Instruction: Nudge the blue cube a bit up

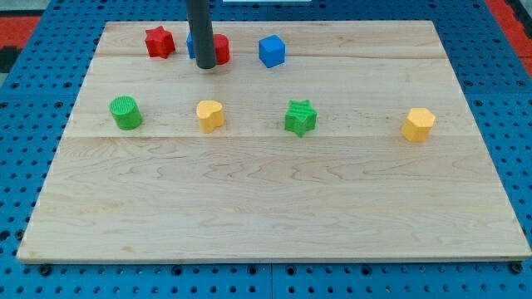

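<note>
The blue cube sits near the top of the wooden board, a little right of centre. My tip is to its left, nearly two block widths away and slightly lower. The rod stands in front of a red block and a blue block, hiding part of both; their shapes cannot be made out. The tip is apart from the blue cube.
A red star lies at the top left. A green cylinder, a yellow heart-like block, a green star and a yellow hexagonal block form a row across the middle.
</note>
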Tool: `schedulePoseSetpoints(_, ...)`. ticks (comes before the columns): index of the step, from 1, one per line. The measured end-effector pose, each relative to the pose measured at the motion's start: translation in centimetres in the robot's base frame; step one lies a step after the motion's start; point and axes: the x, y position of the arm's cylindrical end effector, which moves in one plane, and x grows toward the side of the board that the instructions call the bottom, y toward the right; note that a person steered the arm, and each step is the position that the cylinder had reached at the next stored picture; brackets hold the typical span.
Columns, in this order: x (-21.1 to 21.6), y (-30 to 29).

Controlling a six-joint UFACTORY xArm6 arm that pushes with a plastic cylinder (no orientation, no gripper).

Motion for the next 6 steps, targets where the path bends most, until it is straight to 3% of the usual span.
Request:
schedulePoseSetpoints(1, -1.0, 1.9)
schedulePoseSetpoints(3, 3.7, 9.5)
schedulePoseSetpoints(5, -0.6, 9.6)
schedulePoseSetpoints(6, 0.5, 13.3)
